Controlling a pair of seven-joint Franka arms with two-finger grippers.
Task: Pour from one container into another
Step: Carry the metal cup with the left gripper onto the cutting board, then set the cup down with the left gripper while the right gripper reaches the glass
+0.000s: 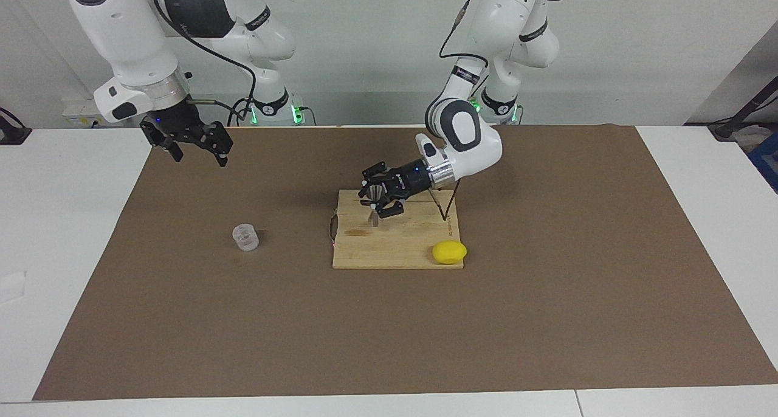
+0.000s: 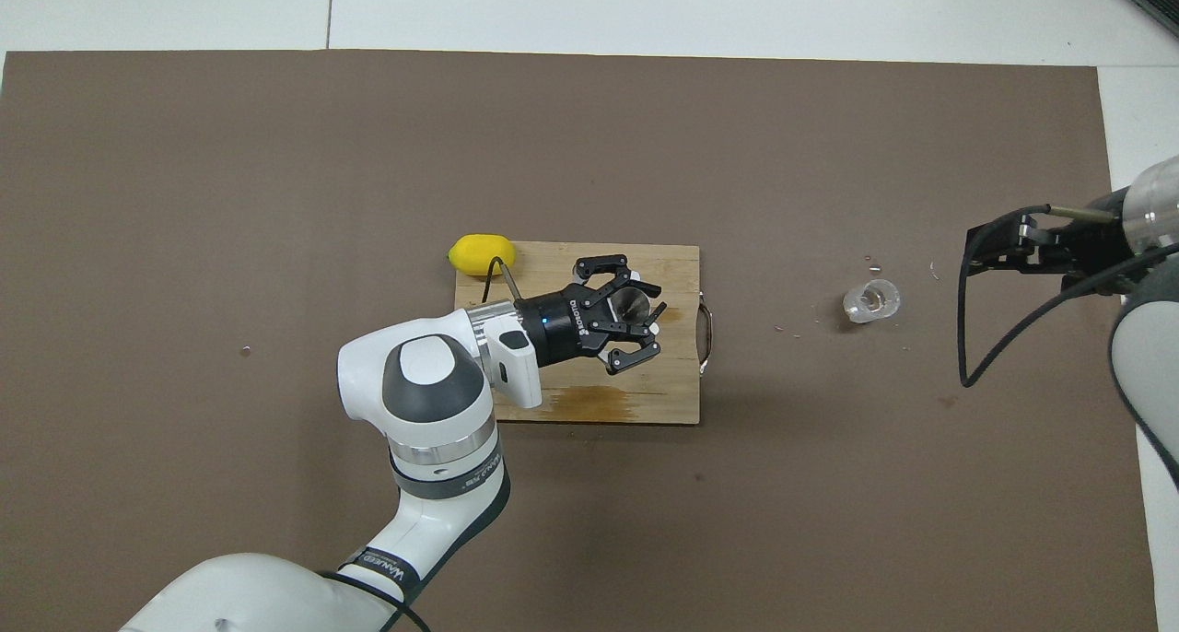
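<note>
Metal jigger (image 1: 375, 202) gripped in my left fingers (image 1: 377, 199) over the board (image 1: 395, 247), I should set it down upright and gently; my right fingers (image 1: 193, 145) wait open above the worktop, well apart from the glass (image 1: 245, 237).
</note>
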